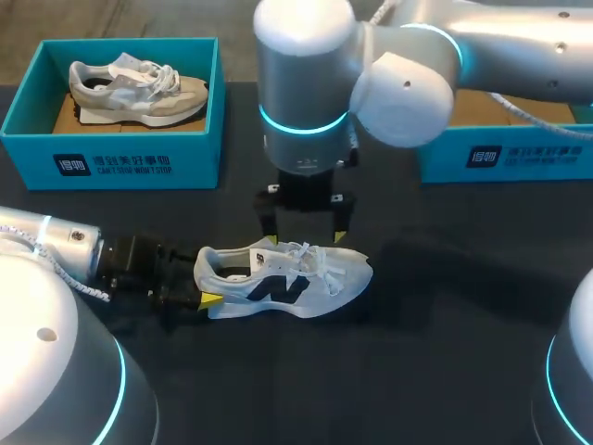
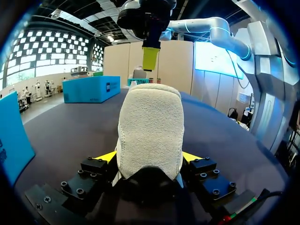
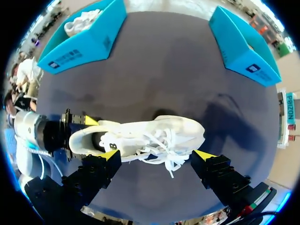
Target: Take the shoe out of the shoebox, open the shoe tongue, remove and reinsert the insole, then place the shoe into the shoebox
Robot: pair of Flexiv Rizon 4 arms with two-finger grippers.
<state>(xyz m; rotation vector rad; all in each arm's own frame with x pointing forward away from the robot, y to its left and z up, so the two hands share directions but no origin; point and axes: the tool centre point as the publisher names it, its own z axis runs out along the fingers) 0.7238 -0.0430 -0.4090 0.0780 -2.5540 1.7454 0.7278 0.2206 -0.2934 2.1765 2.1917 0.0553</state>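
A dark table with two robot arms working over a white sneaker. The sneaker has a dark logo on its side and loose white laces. It stands upright on its sole near the middle of the table, out of any box, with its heel toward the left edge and its toe toward the right edge.

The left gripper reaches in low from the left edge and is clenched on the sneaker's heel. Its yellow fingertips press against the heel from both sides.

The right arm comes in from the far right corner and reaches past the middle. The right gripper points straight down over the sneaker's laces. Its fingers are spread wide and grasp nothing. One yellow tip sits beside the sneaker's collar and the other beside its forefoot.

An open teal shoebox sits at the far left corner of the table. Inside it a grey and beige sneaker lies on brown cardboard, toe toward the right.

A second teal shoebox sits along the far edge toward the right corner, largely hidden behind the right arm. Brown cardboard can be seen inside it.
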